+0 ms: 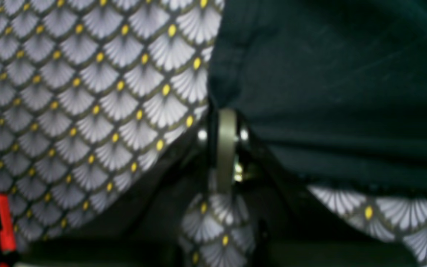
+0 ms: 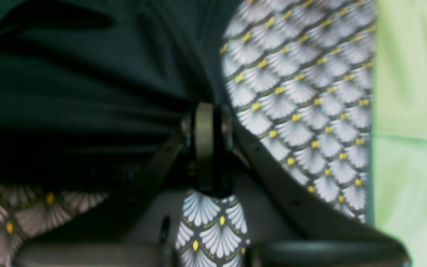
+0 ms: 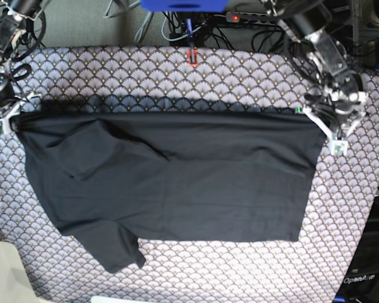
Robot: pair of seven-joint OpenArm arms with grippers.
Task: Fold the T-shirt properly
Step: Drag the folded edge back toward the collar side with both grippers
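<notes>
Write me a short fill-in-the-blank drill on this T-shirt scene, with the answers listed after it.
1. The T-shirt is plain ____ in colour, with no print.
2. In the base view, the left end effector and the right end effector each pinch a corner of the shirt's ____ edge.
3. The tablecloth under the shirt has a fan pattern with ____ dots.
4. One sleeve sticks out at the ____ left of the shirt in the base view.

Missing words: black; top; yellow; bottom

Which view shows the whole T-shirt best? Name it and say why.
The base view: the T-shirt lies there entire, one sleeve visible, on the tablecloth. The left wrist and right wrist views show only part of the shirt, bunched at each gripper.
</notes>
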